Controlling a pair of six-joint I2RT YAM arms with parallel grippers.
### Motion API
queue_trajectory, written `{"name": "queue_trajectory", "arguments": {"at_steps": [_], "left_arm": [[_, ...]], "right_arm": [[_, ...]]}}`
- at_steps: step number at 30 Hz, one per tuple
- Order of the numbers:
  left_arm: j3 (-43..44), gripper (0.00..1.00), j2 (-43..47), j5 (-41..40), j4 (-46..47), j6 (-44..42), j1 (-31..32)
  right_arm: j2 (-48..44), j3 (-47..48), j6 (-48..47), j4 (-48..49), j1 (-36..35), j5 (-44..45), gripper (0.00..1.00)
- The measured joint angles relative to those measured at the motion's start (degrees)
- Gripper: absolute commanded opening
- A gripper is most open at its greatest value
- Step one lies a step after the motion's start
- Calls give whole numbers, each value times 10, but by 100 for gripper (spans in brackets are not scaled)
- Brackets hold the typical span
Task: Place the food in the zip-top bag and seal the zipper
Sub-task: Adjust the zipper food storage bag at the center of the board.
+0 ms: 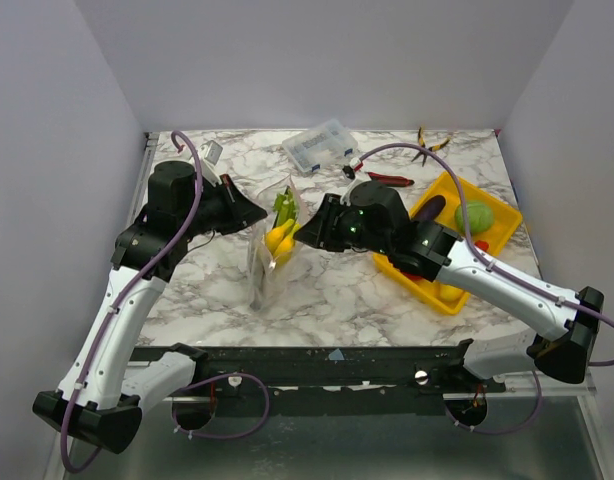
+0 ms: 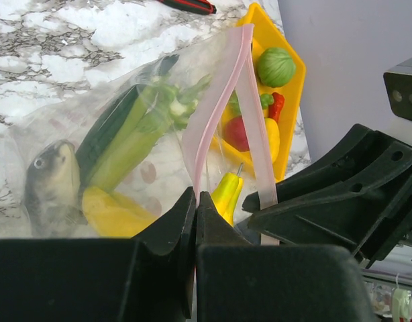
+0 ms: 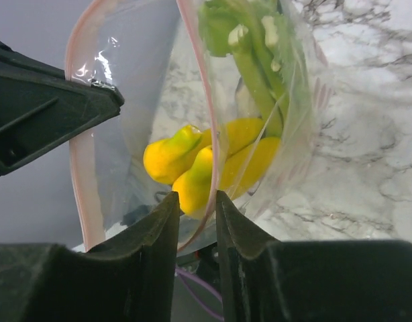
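Mid-table, between the arms, the zip-top bag point(image 1: 272, 258) is hanging by its mouth, with the celery stalk point(image 2: 135, 131) and yellow pieces point(image 3: 172, 157) sitting inside.

Risks you're facing:
- The film is floppy. If the right-side lip isn't caught square on the zipper point(image 2: 213, 114), it's likely going to slide out and the mouth will be collapsing.
- Pulling the lips apart too hard is risking a slip at the left clamp, which would be tipping the bag and spilling the food.
- Tomato point(image 2: 238, 132), green ball point(image 1: 474, 216) and eggplant point(image 1: 428, 209) are waiting in the yellow tray point(image 1: 502, 215) on the right, so sealing now would be leaving them out.

Grippers:
- The left gripper point(image 2: 196, 198) is clamping tight on the pink strip.
- The right gripper point(image 3: 196, 198) is showing a narrow gap between its fingers. The other lip is running between them, and I'm not seeing it pinched.
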State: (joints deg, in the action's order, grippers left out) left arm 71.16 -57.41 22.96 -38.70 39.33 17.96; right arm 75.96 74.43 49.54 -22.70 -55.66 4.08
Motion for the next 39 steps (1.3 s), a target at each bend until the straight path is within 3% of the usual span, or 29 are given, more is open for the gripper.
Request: {"name": "queue_trajectory", "arguments": {"at_steps": [2,6,15,31,34,39], "left_arm": [[0,0,1,-3,-2,-7,0],[13,0,6,-36,-23,-33,-2],[32,0,35,-118,-67,-90,-7],[118,0,70,-106,-118,-102,-7],[94,0,71,-94,-112,-97,-7],[57,0,-18,-54,-104,-94,-10]], "right_arm": [[2,0,10,3,0,-14,21],[2,9,17,-7,0,-39,1],[-3,15,26,24,0,-117,1],[21,22,70,161,0,-269,1],[28,24,49,141,0,-252,1],[42,28,7,54,-1,-171,1]]}}
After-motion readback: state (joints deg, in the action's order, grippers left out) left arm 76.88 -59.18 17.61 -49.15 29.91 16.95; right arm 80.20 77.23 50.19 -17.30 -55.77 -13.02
